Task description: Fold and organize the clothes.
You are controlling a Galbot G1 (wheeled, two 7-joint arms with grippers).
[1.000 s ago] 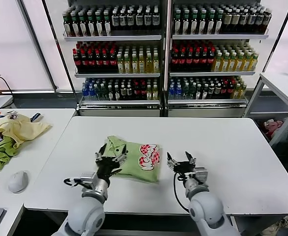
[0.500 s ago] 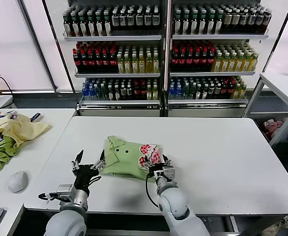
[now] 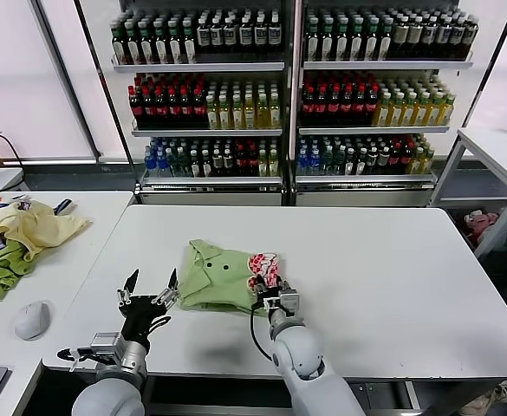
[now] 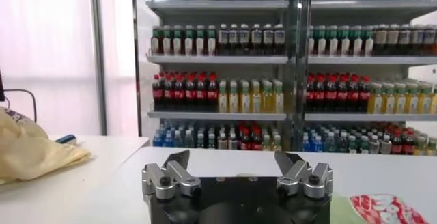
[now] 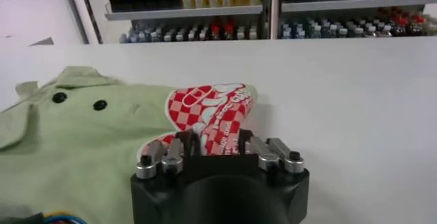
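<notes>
Now at the shirt's edge: the right hand (image 3: 269, 291) is closing on the near right border of the light green polo shirt (image 3: 218, 276) on the white bench (image 3: 392, 260).

Seen from the right wrist, its fingers (image 5: 183, 145) are closing on the cloth at the red-and-white checked patch (image 5: 212, 109), collar and dark buttons (image 5: 60, 98) lying off to the robot's left. The partly folded shirt lies at the bench's middle-left, its long axis running left to right, almost all of it left of and beyond that hand; any fold would likely carry the right edge leftward over the body. The left hand (image 3: 146, 303) hovers with fingers spread and grasping nothing, just off the shirt's left edge. A pale yellow garment (image 3: 32, 225) lies on a side table.
</notes>
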